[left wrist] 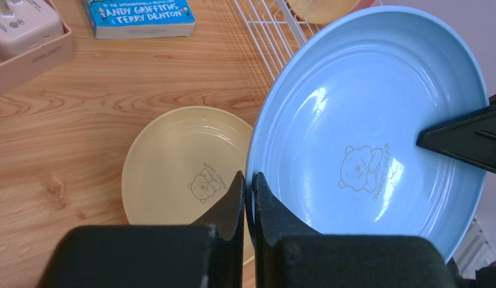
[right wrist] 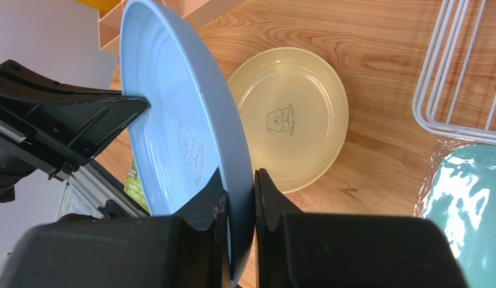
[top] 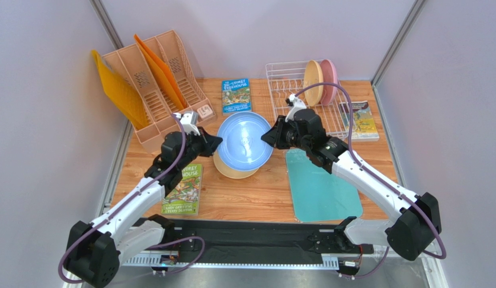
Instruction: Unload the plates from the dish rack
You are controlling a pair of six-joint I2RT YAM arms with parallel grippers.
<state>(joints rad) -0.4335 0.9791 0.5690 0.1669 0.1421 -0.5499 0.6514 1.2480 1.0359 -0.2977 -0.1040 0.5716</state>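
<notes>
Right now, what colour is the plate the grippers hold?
Light blue plate, best seen in the left wrist view.

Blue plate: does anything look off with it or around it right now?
Only this: the blue plate hangs tilted over the yellow plate, pinched at opposite rims by both the left tool and the right tool at once. Nothing looks spilled or damaged.

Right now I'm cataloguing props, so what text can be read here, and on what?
"ANDY GRIFFITHS & TERRY DENTON": blue book.
"SWEET BEAR": light blue plate, cream plate.
Too small or blurred: green book, right-side book.
</notes>
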